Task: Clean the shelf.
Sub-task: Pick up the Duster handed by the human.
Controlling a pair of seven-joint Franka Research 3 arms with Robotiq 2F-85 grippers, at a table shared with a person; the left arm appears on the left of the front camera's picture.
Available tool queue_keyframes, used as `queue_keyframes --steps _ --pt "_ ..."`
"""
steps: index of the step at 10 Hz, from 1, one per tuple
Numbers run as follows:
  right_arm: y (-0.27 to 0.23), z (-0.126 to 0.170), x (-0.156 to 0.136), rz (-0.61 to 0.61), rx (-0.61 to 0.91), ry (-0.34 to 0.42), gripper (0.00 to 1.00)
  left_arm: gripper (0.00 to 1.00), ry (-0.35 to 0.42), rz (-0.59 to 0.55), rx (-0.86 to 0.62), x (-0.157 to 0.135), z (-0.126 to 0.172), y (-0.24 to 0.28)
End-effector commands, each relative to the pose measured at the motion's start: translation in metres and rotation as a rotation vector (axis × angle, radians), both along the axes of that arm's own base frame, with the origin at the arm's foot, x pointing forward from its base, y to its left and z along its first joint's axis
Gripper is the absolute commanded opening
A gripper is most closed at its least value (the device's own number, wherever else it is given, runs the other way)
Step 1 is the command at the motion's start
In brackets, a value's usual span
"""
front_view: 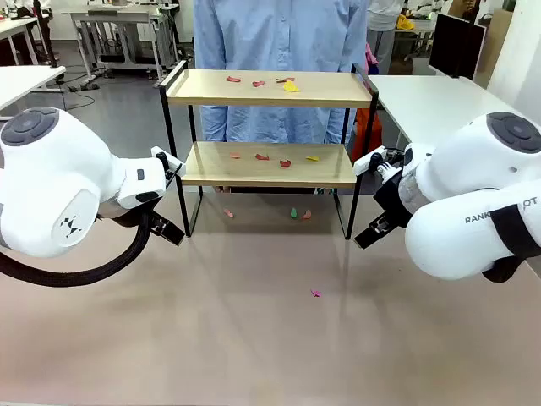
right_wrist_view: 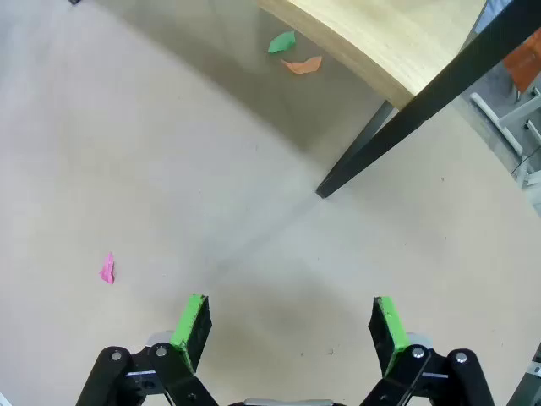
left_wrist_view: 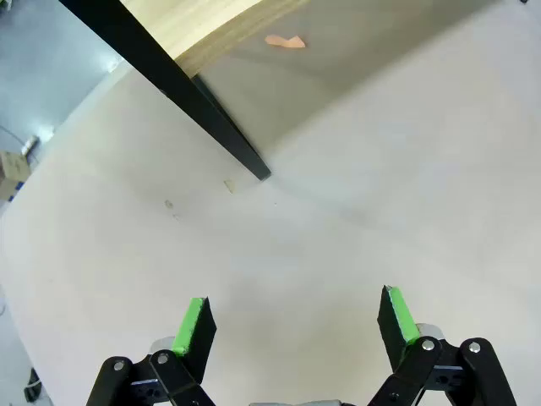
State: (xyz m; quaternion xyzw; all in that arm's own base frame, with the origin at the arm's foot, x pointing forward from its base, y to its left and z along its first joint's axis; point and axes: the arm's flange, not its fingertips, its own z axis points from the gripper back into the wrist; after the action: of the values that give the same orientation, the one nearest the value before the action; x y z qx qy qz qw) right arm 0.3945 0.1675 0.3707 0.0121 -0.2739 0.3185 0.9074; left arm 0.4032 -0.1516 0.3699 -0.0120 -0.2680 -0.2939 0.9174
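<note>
Your shelf [front_view: 270, 178] sits at the far middle of the surface [front_view: 254, 355], right in front of a person [front_view: 279, 34] in a light blue shirt, with one robot arm on either side of it.

Counting from the front view, there are four scraps [front_view: 258, 84] on the top board [front_view: 330, 89] (two red, one dark, one yellow). Four more are on the lower board [front_view: 211, 169] (one orange, two red, one yellow). Three lie on the surface under the shelf (pinkish, green, orange). One magenta scrap [front_view: 315, 293] is out in the open, nearer the robot. That makes twelve bits in all.

The wrist views give you the close-up stuff. The left wrist view has a black shelf leg [left_wrist_view: 203, 114] planted on the surface and the pinkish scrap [left_wrist_view: 285, 41] in the shade under the lower board. The right wrist view has the other front leg [right_wrist_view: 397, 135]. It also shows the green scrap [right_wrist_view: 281, 41] and orange scrap [right_wrist_view: 303, 64] just beside each other, with the magenta one well apart from them.

The left gripper [left_wrist_view: 296, 317] is spread wide with nothing between its fingers, just bare surface below. The right gripper [right_wrist_view: 290, 321] is the same, wide and holding nothing.
</note>
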Motion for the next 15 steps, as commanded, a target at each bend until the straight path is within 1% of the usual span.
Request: queue_keyframes --steps 1,11,12,13,14,15 --pt "0.000 0.000 0.000 0.000 0.000 0.000 1.00 1.00 0.000 0.000 0.000 0.000 0.000 0.000" --pt "0.000 0.000 0.000 0.000 -0.001 0.000 1.00 1.00 0.000 -0.001 0.000 0.000 0.000 0.000" --pt "-0.002 0.027 0.005 0.039 0.032 -0.005 1.00 1.00 -0.029 -0.097 -0.006 0.004 0.021 -0.001" --pt "-0.011 0.058 0.007 0.051 0.067 -0.005 1.00 1.00 -0.010 -0.129 0.008 0.010 0.042 0.008" --pt "-0.024 0.084 0.005 0.051 0.094 -0.022 1.00 1.00 0.040 -0.147 -0.033 0.016 0.063 0.022" --pt "-0.038 0.106 0.006 0.016 0.088 -0.059 1.00 1.00 0.090 -0.191 -0.067 0.022 0.085 0.039"
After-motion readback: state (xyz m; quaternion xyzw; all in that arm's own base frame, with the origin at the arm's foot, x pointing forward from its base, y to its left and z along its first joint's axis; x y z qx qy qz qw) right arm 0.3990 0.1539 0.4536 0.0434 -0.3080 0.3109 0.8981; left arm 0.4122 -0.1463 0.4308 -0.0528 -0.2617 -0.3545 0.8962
